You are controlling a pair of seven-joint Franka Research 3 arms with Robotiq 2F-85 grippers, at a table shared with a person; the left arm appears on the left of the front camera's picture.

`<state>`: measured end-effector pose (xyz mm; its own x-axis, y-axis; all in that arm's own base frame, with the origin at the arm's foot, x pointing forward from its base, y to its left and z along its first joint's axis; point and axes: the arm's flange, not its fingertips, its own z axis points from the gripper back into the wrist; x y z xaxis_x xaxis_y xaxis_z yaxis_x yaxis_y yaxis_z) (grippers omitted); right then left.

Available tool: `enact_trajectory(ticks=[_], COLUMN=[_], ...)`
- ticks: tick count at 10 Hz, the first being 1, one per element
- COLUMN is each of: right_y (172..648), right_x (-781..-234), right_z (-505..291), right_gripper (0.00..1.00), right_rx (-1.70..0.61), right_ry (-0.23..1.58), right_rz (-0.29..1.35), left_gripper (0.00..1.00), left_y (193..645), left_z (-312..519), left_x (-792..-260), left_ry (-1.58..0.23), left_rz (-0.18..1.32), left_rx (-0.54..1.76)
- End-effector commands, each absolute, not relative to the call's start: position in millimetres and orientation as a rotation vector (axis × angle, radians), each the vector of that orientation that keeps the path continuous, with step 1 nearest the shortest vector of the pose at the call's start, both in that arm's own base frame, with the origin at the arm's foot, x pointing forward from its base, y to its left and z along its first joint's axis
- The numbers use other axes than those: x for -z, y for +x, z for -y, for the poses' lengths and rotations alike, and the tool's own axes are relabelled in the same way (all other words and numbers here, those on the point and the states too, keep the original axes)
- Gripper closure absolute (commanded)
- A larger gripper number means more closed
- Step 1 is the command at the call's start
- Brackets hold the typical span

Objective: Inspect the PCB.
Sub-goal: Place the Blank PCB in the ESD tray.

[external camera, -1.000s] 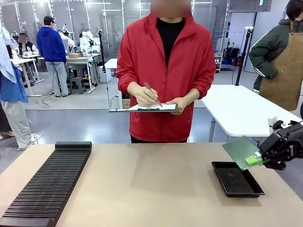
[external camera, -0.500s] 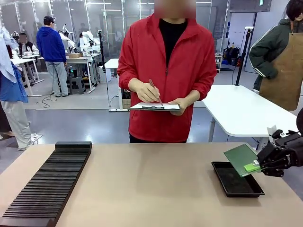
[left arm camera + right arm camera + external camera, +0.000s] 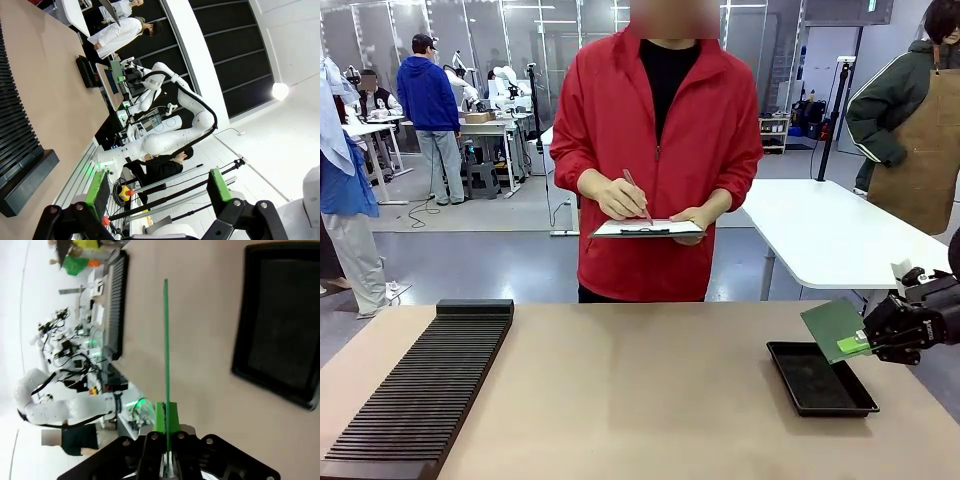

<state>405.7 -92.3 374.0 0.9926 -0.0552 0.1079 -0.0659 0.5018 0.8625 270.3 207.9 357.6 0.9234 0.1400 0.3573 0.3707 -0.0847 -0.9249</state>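
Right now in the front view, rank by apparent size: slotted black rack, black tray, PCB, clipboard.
1. Slotted black rack, largest, though nearest the camera.
2. Black tray.
3. Clipboard and PCB: similar, and the clipboard is farther, so unranked.

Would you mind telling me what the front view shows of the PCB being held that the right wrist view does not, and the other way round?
Front view alone: the PCB's broad green face, tilted above the black tray's far right corner, and the person writing on a clipboard across the table.

Right wrist view alone: the board edge-on, a thin green line running straight up from between the green pads, showing the clamp sits at one end.

Both: the right gripper shut on the PCB, the tray and the slotted black rack on the tan table.
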Motion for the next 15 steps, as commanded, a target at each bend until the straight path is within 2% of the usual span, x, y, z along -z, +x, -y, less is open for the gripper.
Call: enact_trajectory(ticks=[1,5,9,10,11,12,13,14,15], right_y=[438.0,475.4,477.8,476.3,473.7,470.8,468.2,466.7,465.4], right_x=[-347.7,-305.6,-286.2,-286.8,-288.1,-290.7,-294.0,-299.0,-308.4], right_z=[82.8,75.4,64.2,63.5,60.9,58.5,56.4,55.0,51.9], right_gripper=[0.97,0.97,0.97,0.88,0.73,0.64,0.39,0.31,0.06], right_rx=[-0.016,0.060,0.099,0.104,0.105,0.118,0.127,0.135,0.157], right_ry=[0.946,0.839,0.781,0.785,0.782,0.772,0.752,0.734,0.683], right_rz=[0.130,0.109,0.090,0.091,0.093,0.094,0.100,0.101,0.105], left_gripper=[0.00,0.00,0.00,0.00,0.00,0.00,0.00,0.00,0.00], left_y=[270.2,270.2,270.2,270.2,270.2,270.2,270.2,270.2,270.2], left_z=[-210.5,-210.5,-210.5,-210.5,-210.5,-210.5,-210.5,-210.5,-210.5], left_x=[-358.1,-358.1,-358.1,-358.1,-358.1,-358.1,-358.1,-358.1,-358.1], left_ry=[-1.651,-1.651,-1.651,-1.651,-1.651,-1.651,-1.651,-1.651,-1.651], left_rz=[0.387,0.387,0.387,0.387,0.387,0.387,0.387,0.387,0.387], left_rx=[0.202,0.202,0.202,0.202,0.202,0.202,0.202,0.202,0.202])
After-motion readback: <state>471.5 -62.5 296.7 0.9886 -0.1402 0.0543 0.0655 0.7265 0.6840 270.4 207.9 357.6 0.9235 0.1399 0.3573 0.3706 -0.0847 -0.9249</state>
